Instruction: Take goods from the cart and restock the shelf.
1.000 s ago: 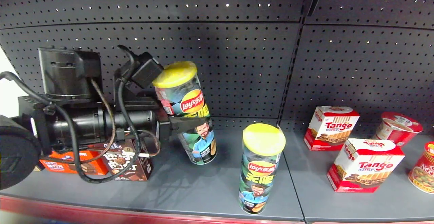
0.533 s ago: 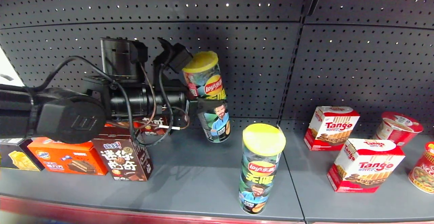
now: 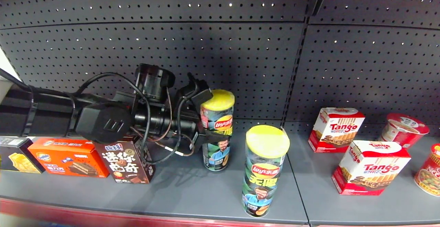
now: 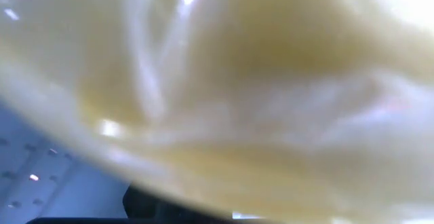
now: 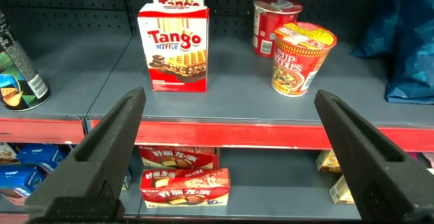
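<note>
Two yellow-lidded, portrait-printed cans: rear can [image 3: 218, 124] pinched upright by left gripper [image 3: 210, 138] fingers, front can [image 3: 265, 172] standing free. Right gripper [image 5: 228, 102] fingers spread wide.

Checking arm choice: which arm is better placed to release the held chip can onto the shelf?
Left. The left gripper clamps the chip can upright low over the shelf; the right gripper is open and empty, facing the wafer boxes.
</note>
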